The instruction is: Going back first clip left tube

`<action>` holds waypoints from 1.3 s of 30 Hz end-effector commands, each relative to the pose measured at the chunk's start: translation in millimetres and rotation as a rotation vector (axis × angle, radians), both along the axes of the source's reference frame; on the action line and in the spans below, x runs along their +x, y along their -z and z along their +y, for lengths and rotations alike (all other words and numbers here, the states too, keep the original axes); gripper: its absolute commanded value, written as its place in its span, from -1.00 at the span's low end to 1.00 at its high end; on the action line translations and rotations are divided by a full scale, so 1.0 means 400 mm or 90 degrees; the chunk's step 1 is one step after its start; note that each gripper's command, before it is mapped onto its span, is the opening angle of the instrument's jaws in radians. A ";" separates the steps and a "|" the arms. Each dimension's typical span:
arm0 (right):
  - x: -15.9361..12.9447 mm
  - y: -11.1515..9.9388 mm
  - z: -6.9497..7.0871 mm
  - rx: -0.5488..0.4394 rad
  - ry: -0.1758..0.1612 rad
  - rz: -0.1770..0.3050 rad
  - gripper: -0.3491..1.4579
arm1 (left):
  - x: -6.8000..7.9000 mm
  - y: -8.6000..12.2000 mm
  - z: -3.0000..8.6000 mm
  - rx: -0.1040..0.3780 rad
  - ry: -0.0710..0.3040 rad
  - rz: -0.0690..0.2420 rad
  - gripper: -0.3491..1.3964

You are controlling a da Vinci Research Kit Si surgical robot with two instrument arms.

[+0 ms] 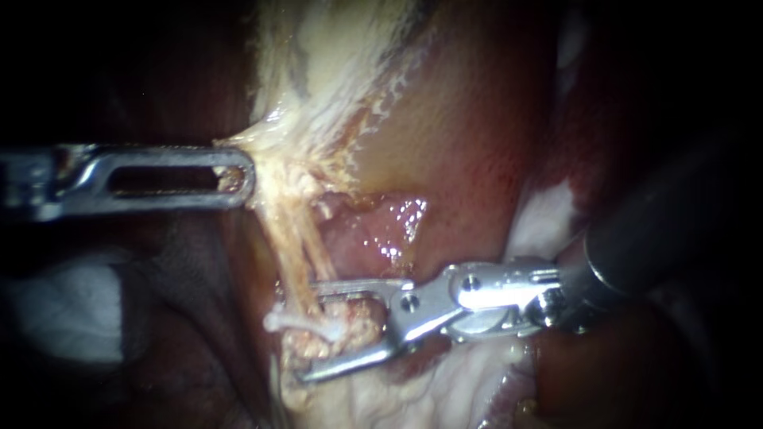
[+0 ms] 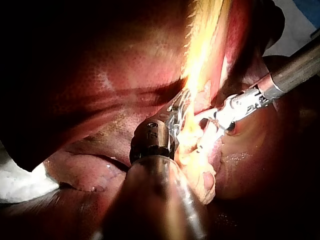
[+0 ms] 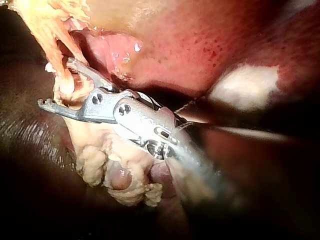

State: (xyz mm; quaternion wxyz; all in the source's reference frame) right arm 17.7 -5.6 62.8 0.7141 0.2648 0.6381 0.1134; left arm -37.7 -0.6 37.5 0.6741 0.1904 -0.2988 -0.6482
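Tube, pale yellow and stringy (image 1: 296,246), runs down over the wet, dark red liver (image 1: 469,159), whose glossy surface leaves little room. My left instrument, slotted steel (image 1: 242,179), is clenched on pale fatty tissue (image 1: 278,159) above the tube. My right instrument (image 1: 311,330) has its jaws released, standing around the tube and a small white clip (image 1: 278,322). I judge that on retreat a jaw could snag the clip and drag it off.

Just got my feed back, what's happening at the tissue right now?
The left tool, with a slotted steel jaw, is shut on pale stringy tissue and holds it stretched sideways. The right tool stands with its jaws open around the pale yellowish tube lower down, where a small white clip sits across it. The right tool grips nothing.
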 end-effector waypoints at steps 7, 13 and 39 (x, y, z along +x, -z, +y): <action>-0.0121 0.0071 0.0027 -0.048 0.016 0.020 0.05 | 0.0001 0.0000 0.0000 0.000 -0.001 -0.001 -1.00; -0.0240 0.0138 0.0104 -0.087 0.005 0.013 0.05 | 0.0000 -0.0001 0.0000 0.000 -0.001 -0.001 -1.00; -0.0431 0.0229 0.0183 -0.136 -0.001 0.011 0.05 | -0.0078 -0.0154 -0.0029 -0.006 -0.007 0.002 -1.00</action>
